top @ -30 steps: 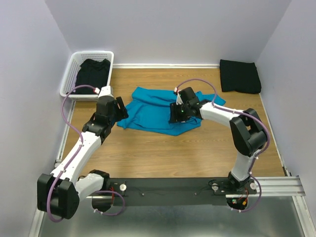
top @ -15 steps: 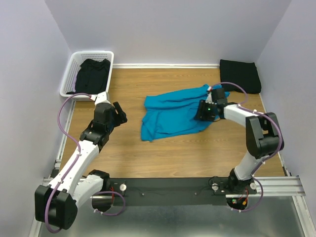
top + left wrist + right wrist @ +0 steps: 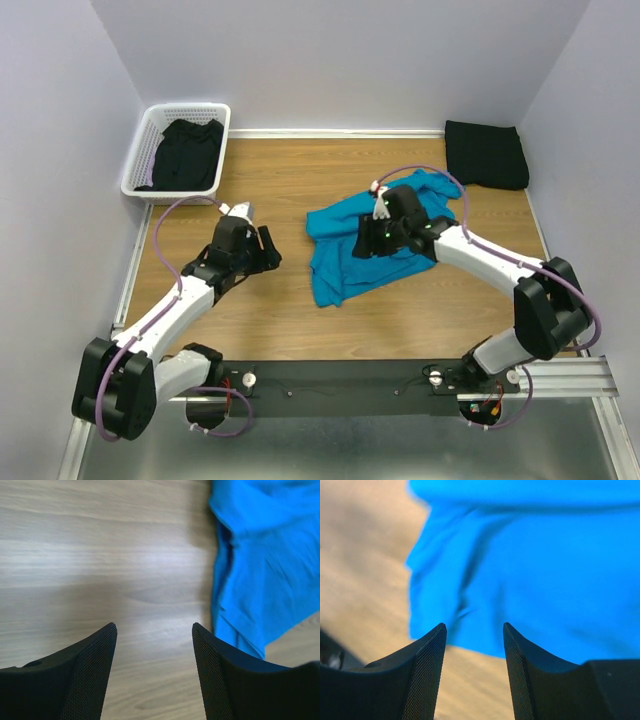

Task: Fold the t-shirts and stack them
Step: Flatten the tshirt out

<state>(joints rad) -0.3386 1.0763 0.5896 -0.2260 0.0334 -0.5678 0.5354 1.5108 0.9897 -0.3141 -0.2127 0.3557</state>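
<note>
Bunching leftward, the soft, light shirt (image 3: pixel 335 270) is probably inviting a near-edge pinch; left gripper (image 3: pixel 153 626) and right gripper (image 3: pixel 473 625) are gaping empty.

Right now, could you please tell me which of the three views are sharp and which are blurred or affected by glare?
Top external: sharp, evenly lit, only soft shadows under the arms. Left wrist: blurred wood grain on the table, a pale sheen across it, the teal t-shirt somewhat blurred. Right wrist: shirt and table blurred, though the right claw's fingers look sharp.
</note>
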